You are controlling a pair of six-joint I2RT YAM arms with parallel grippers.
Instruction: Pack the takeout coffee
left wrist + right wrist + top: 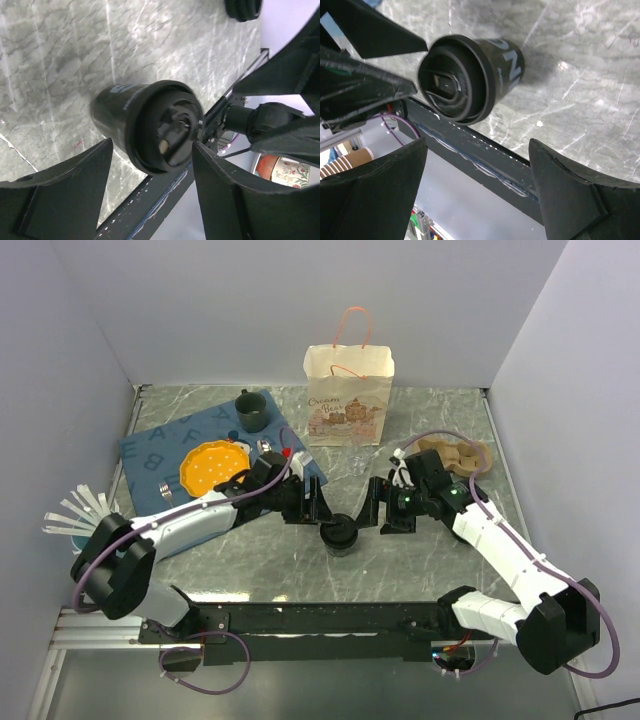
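**Both jaws apart beside the cup**

We note left gripper [152, 145] jaws apart, right gripper [477, 142] jaws apart, neither clamped. Lidded coffee cup [340, 536] stands upright between them, left gripper at its 10 o'clock, right at 2. Pulp tray [455, 455] farther toward 2, paper bag [348, 395] at 12

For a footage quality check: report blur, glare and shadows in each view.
Top external: sharp, with soft shadows and glare patches on the table's front edge. Left wrist: the lidded cup looks slightly smeared, and the left gripper's fingers are dark silhouettes. Right wrist: small glare spots on the table, and the cup's rim is soft.
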